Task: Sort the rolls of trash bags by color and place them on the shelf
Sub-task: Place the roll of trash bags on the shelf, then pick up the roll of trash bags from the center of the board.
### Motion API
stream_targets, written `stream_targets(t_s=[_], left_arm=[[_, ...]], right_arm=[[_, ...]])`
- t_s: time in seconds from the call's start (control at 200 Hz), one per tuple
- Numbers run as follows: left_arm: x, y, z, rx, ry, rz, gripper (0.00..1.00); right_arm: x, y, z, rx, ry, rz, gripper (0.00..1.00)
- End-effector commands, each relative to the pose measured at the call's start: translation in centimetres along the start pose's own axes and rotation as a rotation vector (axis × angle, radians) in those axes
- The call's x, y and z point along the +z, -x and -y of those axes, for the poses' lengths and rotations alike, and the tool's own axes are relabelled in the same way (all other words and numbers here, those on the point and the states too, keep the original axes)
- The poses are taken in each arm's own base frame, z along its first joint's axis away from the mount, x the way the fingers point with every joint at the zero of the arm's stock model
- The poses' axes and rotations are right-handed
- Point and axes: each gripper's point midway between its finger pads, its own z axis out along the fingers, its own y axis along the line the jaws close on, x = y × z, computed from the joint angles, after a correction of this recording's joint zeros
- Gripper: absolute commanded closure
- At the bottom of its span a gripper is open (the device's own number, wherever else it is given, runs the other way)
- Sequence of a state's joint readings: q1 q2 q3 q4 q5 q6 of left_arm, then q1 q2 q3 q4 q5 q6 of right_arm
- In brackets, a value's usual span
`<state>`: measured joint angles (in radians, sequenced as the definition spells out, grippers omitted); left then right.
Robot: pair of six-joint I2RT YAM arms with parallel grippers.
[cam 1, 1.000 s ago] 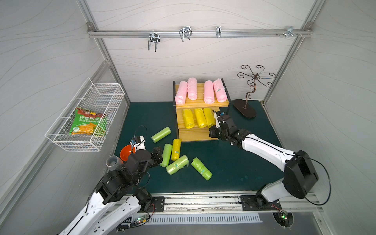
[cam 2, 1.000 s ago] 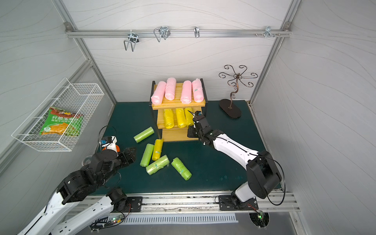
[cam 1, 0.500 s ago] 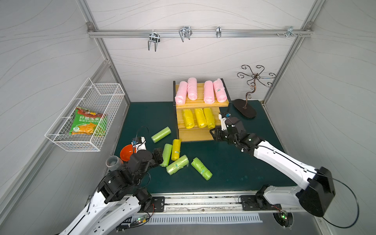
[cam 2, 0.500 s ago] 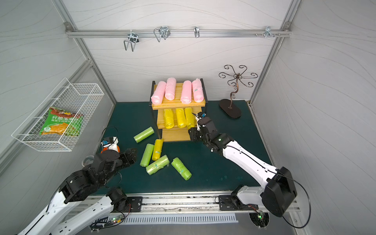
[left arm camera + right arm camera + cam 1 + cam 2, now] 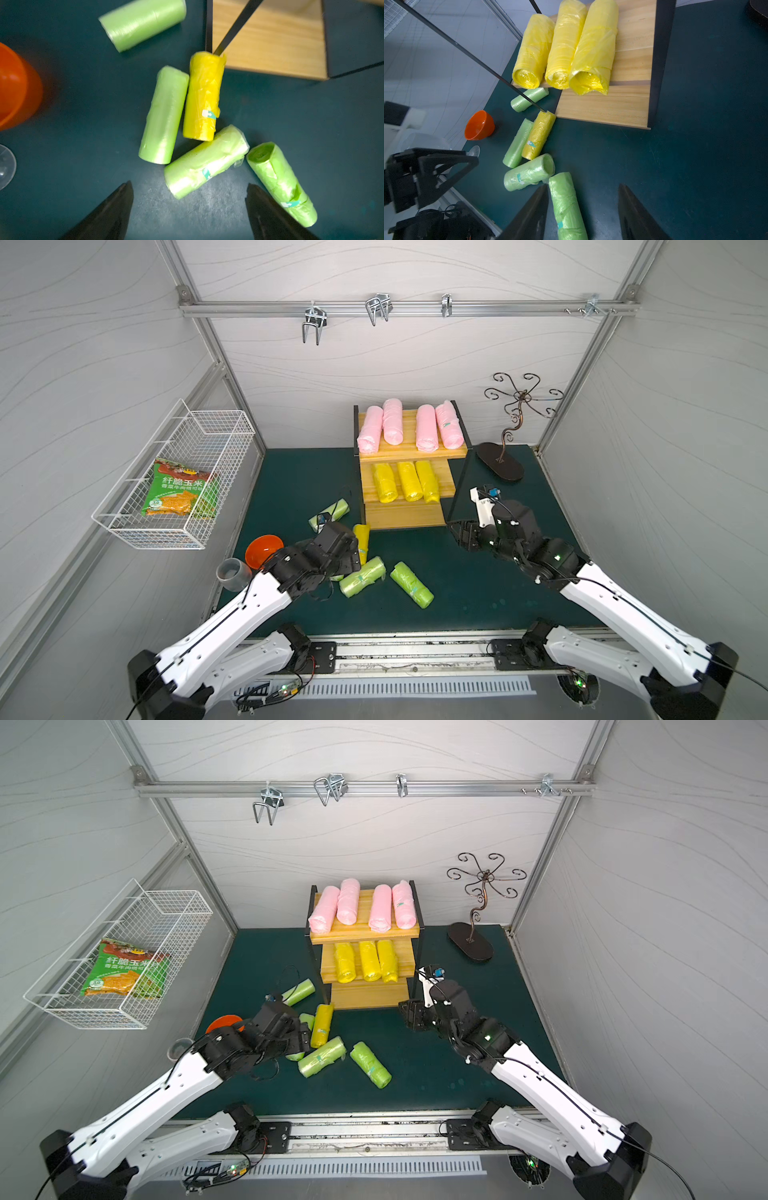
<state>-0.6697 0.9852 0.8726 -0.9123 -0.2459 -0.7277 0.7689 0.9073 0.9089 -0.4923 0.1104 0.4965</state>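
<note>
The shelf (image 5: 405, 516) stands at the back of the mat, its lowest board bare. Several pink rolls (image 5: 392, 427) lie on its top tier and three yellow rolls (image 5: 409, 481) on the middle tier. One yellow roll (image 5: 204, 95) lies loose on the mat among several green rolls (image 5: 164, 114) (image 5: 205, 160) (image 5: 280, 180). My left gripper (image 5: 189, 184) hovers open just above this cluster, holding nothing. My right gripper (image 5: 583, 185) is open and empty, above the mat at the shelf's right front corner (image 5: 459, 533). A green roll (image 5: 564, 203) lies on the mat to its left.
A white wire basket (image 5: 124, 526) with a snack bag hangs on the left wall. An orange bowl (image 5: 262, 547) and a clear cup (image 5: 232, 572) sit at the mat's left edge. A black metal stand (image 5: 500, 462) is at the back right.
My right gripper opened and drew back from the shelf. My left gripper moved over the loose rolls and opened wider.
</note>
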Motion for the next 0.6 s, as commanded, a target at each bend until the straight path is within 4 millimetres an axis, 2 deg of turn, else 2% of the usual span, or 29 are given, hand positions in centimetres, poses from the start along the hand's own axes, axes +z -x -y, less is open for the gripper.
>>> stream_targets(t_s=[0.0, 0.23, 0.425, 0.595], left_arm=[[0.9, 0.3, 2.7, 0.016, -0.080, -0.089, 0.09], [5.3, 1.6, 4.2, 0.035, -0.071, -0.154, 0.10], [9.1, 2.2, 4.2, 0.046, -0.073, -0.209, 0.12], [11.3, 2.5, 4.5, 0.082, -0.065, -0.227, 0.15]], right_arm=[[-0.8, -2.2, 0.6, -0.017, -0.004, -0.053, 0.42], [-1.5, -3.6, 0.7, -0.020, 0.027, -0.063, 0.40], [-1.6, -3.7, 0.4, -0.037, 0.038, -0.066, 0.39], [-1.5, -3.8, 0.5, -0.054, 0.030, -0.069, 0.39]])
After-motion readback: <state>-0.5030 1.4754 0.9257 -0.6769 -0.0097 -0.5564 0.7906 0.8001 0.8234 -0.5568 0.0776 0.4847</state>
